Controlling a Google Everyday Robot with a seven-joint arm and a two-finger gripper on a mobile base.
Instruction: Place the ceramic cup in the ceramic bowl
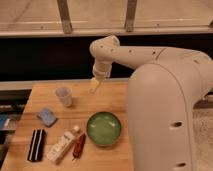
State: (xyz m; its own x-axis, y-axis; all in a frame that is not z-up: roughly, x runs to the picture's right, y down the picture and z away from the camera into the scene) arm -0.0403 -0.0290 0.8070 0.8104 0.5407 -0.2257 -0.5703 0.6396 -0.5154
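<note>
Camera view: your tool point(95, 86) hangs off the bent arm above the back half of the desk point(117, 100). Its fingers are apart with nothing between them, which is what you'd want ahead of a pickup. It points down at the wood just off the three o'clock side of the ceramic cup point(64, 96), near it but not touching.

The cup stands upright, rim up, toward the desk's ten o'clock corner, so its tapered wall is free for a grab from the side or from above. The ceramic bowl point(104, 128) sits mouth up at about five o'clock from the cup, toward the front of the desk. It looks to have nothing in it, so there's room to set the cup inside.

The clutter sits well clear. A blue pad point(46, 116) lies at seven o'clock from the cup. A black case point(36, 145), a white carton point(62, 146) and a red packet point(79, 146) lie in a row at the bowl's nine o'clock side.

As I read it, the grasp hasn't begun. You need to shift toward nine o'clock, come down around the cup and close gently, because a light cup like that would tip if a finger nudged it.
</note>
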